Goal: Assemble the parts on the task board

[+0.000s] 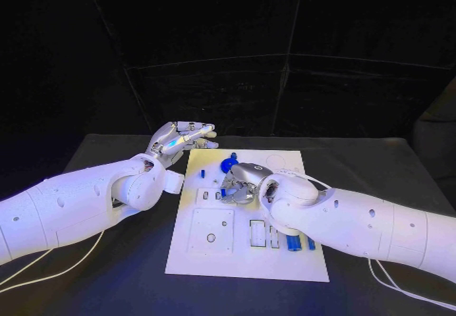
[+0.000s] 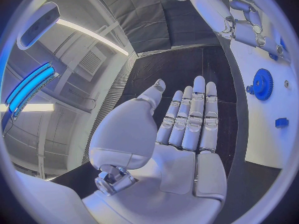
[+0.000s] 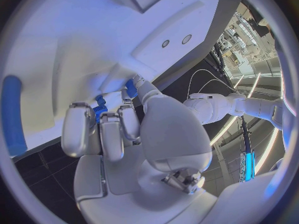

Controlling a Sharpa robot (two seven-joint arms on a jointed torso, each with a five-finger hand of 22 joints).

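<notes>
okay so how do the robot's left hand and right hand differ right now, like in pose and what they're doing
The silver left hand hovers beside the white task board's far left corner, palm open, fingers straight and apart, holding nothing. The silver right hand is down over the board's middle, fingers curled onto a small blue part. The left hand is off the board; the right works on it. Both are silver, on white arms.

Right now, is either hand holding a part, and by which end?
The right hand has its fingers round a small blue part; which end cannot be told. The left hand holds nothing, fingers straight.
</notes>
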